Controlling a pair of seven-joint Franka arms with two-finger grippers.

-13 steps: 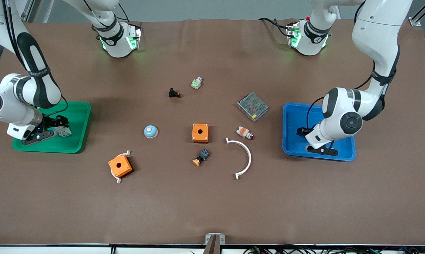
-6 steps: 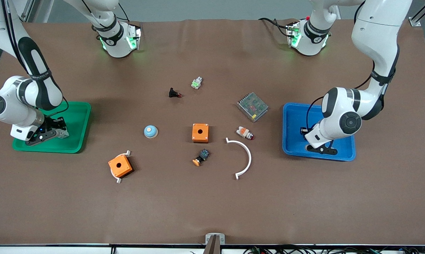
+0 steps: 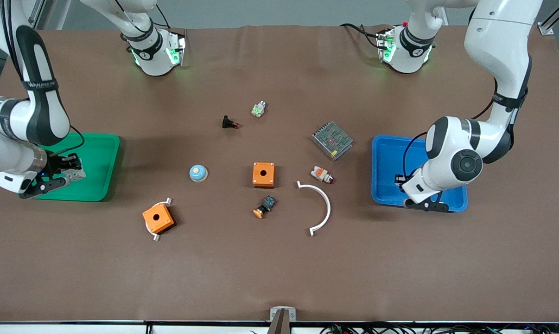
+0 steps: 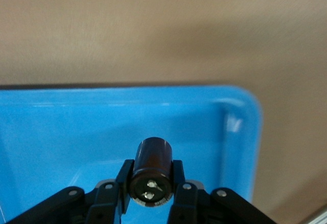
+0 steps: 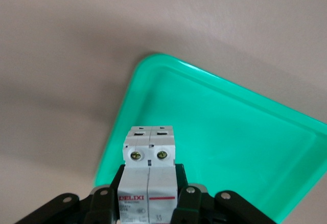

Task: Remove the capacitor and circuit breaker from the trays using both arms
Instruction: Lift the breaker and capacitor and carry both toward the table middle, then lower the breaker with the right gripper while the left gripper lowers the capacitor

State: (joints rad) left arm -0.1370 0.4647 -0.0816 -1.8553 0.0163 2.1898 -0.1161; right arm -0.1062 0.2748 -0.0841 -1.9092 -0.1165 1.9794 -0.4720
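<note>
My left gripper (image 3: 402, 181) is shut on the capacitor (image 4: 152, 164), a small black cylinder with two pale marks on its end. It holds it over the blue tray (image 3: 385, 157), near a corner of the tray (image 4: 76, 132). In the left wrist view the gripper (image 4: 152, 177) clamps the cylinder on both sides. My right gripper (image 3: 66, 170) is shut on the breaker (image 3: 77, 174), a white-grey block (image 5: 149, 165) with a red line, over the green tray (image 3: 96, 183). In the right wrist view the gripper (image 5: 149, 185) is above the tray, near its left edge.
On the brown table between the trays lie a mesh power supply (image 3: 332, 139), two orange boxes (image 3: 263, 174) (image 3: 158, 218), a white arc (image 3: 321, 208), a blue dome (image 3: 198, 173), a black button part (image 3: 229, 123), a white-orange button (image 3: 321, 174), a black-blue switch (image 3: 264, 207) and a green-white part (image 3: 258, 109).
Both arms have risen a little with their parts still held. The right gripper has drifted toward the green tray's outer end; the left hand has shifted toward the blue tray's near edge.
</note>
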